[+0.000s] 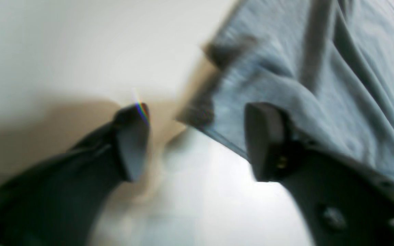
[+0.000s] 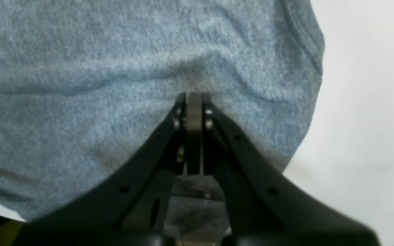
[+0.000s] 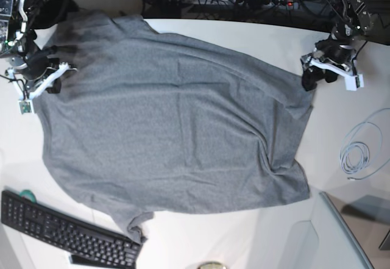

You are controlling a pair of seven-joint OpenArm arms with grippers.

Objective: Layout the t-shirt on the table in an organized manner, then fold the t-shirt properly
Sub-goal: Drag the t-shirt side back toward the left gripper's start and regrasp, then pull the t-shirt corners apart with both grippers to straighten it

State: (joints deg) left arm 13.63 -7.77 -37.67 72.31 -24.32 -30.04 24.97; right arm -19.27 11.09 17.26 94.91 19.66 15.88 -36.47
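The heather-grey t-shirt (image 3: 177, 122) lies spread over most of the white table (image 3: 244, 238), with folds near its right edge. In the base view my right gripper (image 3: 47, 77) is at the shirt's upper-left edge. The right wrist view shows this gripper (image 2: 193, 100) shut, with creases in the t-shirt (image 2: 115, 85) running toward its tip. My left gripper (image 3: 309, 78) is at the shirt's right edge. In the left wrist view it (image 1: 197, 136) is open, and a blurred corner of the t-shirt (image 1: 320, 102) hangs loose just beyond the fingertips (image 1: 265, 136).
A black keyboard (image 3: 61, 232) lies at the table's lower left, partly under the shirt's sleeve. A coiled light cable (image 3: 356, 156) rests at the right. A grey bin (image 3: 341, 238) stands at the lower right. Dark cables and equipment (image 3: 244, 0) line the back edge.
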